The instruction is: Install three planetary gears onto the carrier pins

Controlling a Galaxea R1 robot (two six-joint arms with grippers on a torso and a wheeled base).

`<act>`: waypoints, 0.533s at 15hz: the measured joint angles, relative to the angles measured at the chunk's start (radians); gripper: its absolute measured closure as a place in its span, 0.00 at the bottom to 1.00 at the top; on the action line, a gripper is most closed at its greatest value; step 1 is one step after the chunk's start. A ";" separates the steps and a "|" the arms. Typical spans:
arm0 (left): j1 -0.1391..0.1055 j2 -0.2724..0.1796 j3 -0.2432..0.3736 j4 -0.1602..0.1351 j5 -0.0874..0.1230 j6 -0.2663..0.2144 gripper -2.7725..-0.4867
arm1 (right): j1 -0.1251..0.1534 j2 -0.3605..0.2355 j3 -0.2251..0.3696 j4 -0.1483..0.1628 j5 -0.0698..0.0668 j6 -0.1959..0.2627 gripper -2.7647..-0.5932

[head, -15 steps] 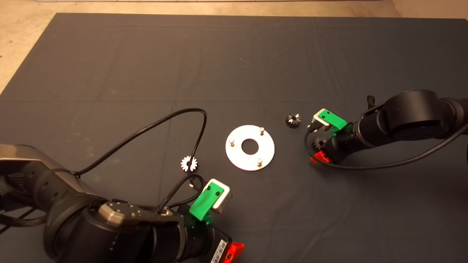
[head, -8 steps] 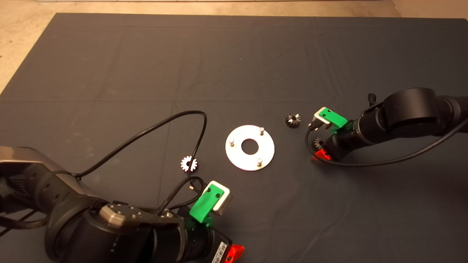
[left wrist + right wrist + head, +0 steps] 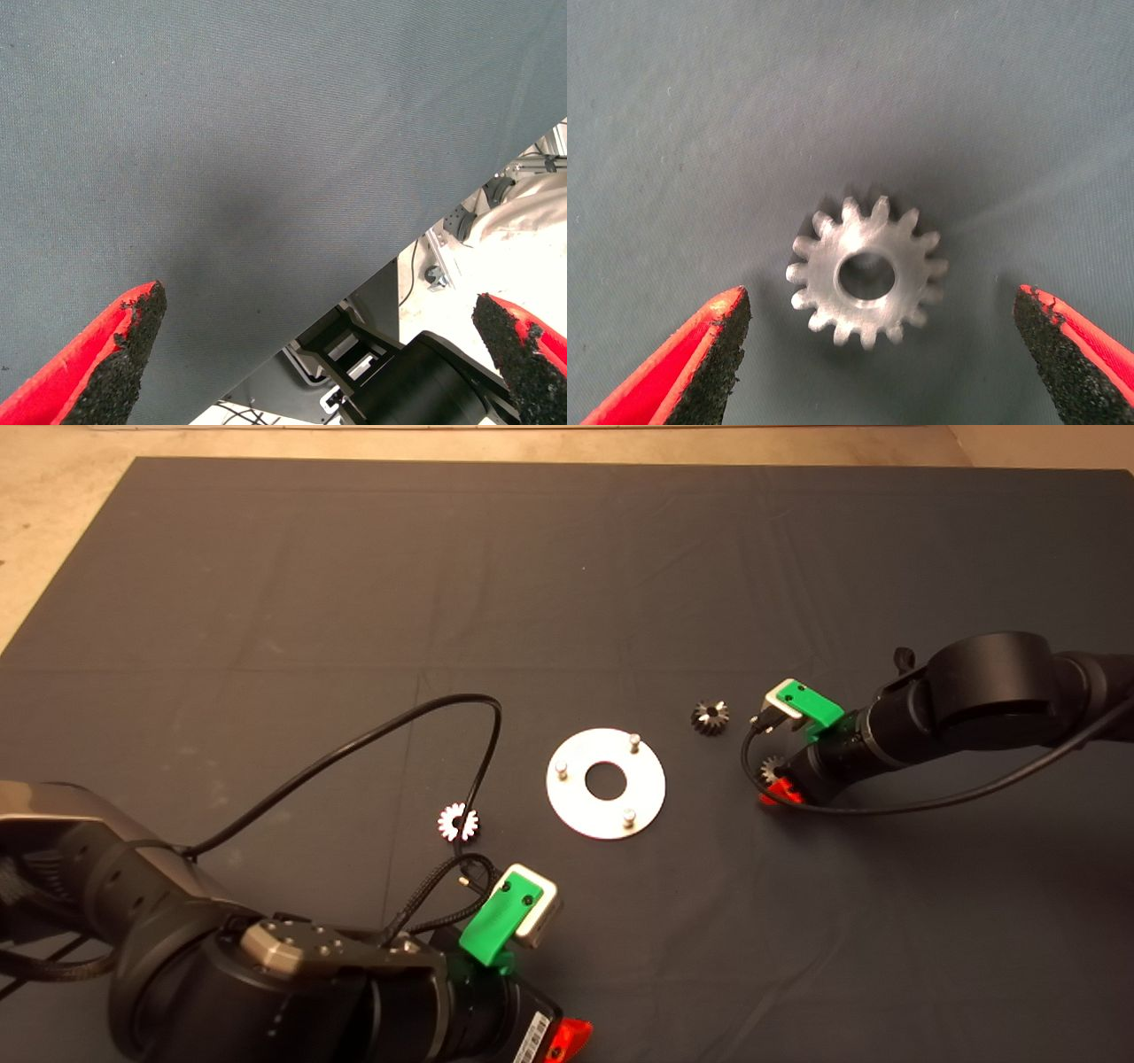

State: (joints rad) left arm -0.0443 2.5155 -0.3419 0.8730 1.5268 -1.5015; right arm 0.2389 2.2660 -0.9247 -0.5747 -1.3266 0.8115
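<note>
The right gripper [image 3: 780,790] hangs low over one of the planetary gears [image 3: 866,271], its jaws spread wide and holding nothing, so that the gear lies flat on the worktop [image 3: 567,584] in the gap between the two pads, apart from both; that centring looks meant to let the jaws close squarely across the teeth. The right arm reaches in with its wrist pitched steeply down, fingers toward the cloth. A second gear [image 3: 710,717] lies near this gripper, between it and the disc [image 3: 605,782], whose three carrier pins [image 3: 633,740] all stand bare, so no gear is installed yet. The third gear [image 3: 458,822] sits beyond the disc, closer to the left gripper [image 3: 567,1036], which waits at the near worktop edge, jaws wide apart and empty, its arm folded low and idle.
</note>
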 joint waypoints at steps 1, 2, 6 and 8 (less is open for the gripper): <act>0.000 0.000 0.000 0.000 0.000 0.000 0.12 | 0.000 0.000 -0.002 0.000 0.009 0.000 0.29; 0.000 0.000 0.000 0.000 0.000 0.000 0.12 | 0.000 0.000 -0.002 0.000 0.012 0.000 0.30; 0.000 0.000 0.000 0.000 0.000 0.000 0.12 | 0.000 0.000 -0.002 0.000 0.012 0.000 0.36; 0.000 0.000 0.000 0.000 0.000 0.000 0.12 | 0.000 0.000 -0.002 0.000 0.013 0.000 0.43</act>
State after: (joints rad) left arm -0.0441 2.5151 -0.3419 0.8730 1.5268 -1.5015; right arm 0.2386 2.2664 -0.9270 -0.5747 -1.3132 0.8115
